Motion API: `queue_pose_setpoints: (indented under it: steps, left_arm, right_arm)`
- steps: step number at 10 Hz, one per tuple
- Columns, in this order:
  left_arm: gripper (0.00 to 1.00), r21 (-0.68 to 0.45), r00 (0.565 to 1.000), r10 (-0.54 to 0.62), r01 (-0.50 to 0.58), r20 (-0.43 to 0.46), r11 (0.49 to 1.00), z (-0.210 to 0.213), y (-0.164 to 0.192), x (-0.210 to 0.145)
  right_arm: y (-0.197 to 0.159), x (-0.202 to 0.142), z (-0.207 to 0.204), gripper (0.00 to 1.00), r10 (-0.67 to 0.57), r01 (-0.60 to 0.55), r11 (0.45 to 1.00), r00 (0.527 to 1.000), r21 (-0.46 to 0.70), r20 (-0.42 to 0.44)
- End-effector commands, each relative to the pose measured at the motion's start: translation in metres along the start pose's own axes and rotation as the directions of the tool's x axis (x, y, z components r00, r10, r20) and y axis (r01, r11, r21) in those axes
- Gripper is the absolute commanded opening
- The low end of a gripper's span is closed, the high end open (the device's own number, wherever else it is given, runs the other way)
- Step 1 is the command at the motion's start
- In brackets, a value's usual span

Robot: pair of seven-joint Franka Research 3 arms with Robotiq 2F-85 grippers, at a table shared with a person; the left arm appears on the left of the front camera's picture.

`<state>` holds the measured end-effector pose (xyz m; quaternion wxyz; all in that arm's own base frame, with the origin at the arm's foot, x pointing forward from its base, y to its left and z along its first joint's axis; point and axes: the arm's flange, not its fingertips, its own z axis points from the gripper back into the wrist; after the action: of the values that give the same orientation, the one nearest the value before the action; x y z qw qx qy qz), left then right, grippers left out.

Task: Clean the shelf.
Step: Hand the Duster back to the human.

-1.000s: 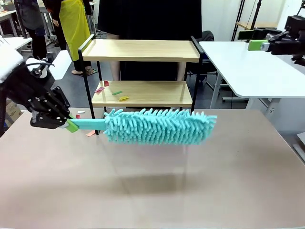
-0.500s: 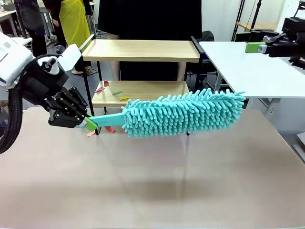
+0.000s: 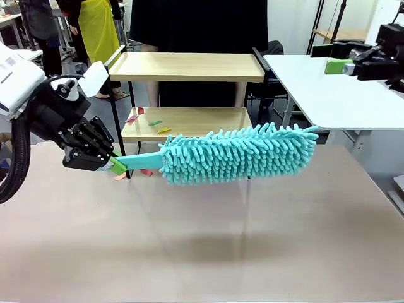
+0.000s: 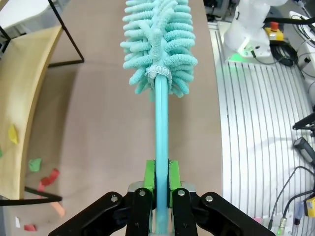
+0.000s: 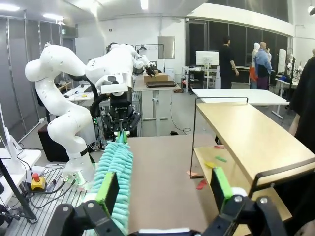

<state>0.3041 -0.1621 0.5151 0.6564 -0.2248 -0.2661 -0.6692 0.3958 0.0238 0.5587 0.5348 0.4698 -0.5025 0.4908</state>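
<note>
While left end effector (image 3: 112,165) pinches duster (image 3: 237,154) handle, shelf (image 3: 186,66) stands just beyond; right end effector (image 5: 165,189) spread.

1 shelf (image 3: 186,66), 1 duster (image 3: 237,153), 2 end effectors (image 3: 117,165)

Two-tier wooden shelf (image 3: 189,66), upright, paper scraps (image 3: 154,124) on lower board

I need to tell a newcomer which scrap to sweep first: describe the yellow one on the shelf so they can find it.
Look at the small two-tier wooden shelf in a black metal frame across the brown table. On its lower board, left of centre, lies the yellow paper scrap, nearest the front edge. Its neighbours farther back are a green scrap and red ones.
</note>
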Motion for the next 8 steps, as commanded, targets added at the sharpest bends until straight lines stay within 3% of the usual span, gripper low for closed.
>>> queue_pose_setpoints:
  steps: [1,8]
  left_arm:
    - [0.13,-0.005,0.999,-0.01,0.01,0.031,1.0,0.001,0.0,0.002]
    - [0.13,-0.005,0.999,-0.01,0.01,0.031,1.0,0.001,0.0,0.002]
  right_arm:
    - [0.028,-0.005,-0.025,1.0,0.012,-0.012,0.999,1.0,-0.04,0.0]
    - [0.057,-0.061,-0.049,1.0,-0.116,0.123,0.992,0.984,0.04,-0.133]
